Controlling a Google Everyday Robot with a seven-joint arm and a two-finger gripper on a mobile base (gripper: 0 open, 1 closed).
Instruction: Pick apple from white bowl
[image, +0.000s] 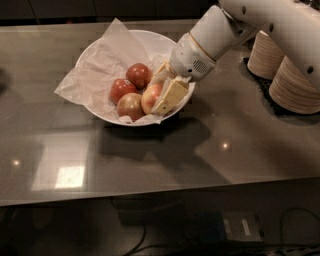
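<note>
readable text: none | labels, brands, numbers: none on counter (225, 145), white bowl (145, 37) or arm (215, 35) | end effector (158, 98): inside white bowl, just beside the apple (149, 97)

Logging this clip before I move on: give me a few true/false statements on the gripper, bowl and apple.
1. The gripper is down in the bowl, next to the apple. True.
2. The bowl holds only two pieces of fruit. False: it holds four.
3. The apple is lifted clear of the bowl. False: it lies in the bowl.
4. Paper bowl stacks stand on the table outside the bowl. True.
</note>
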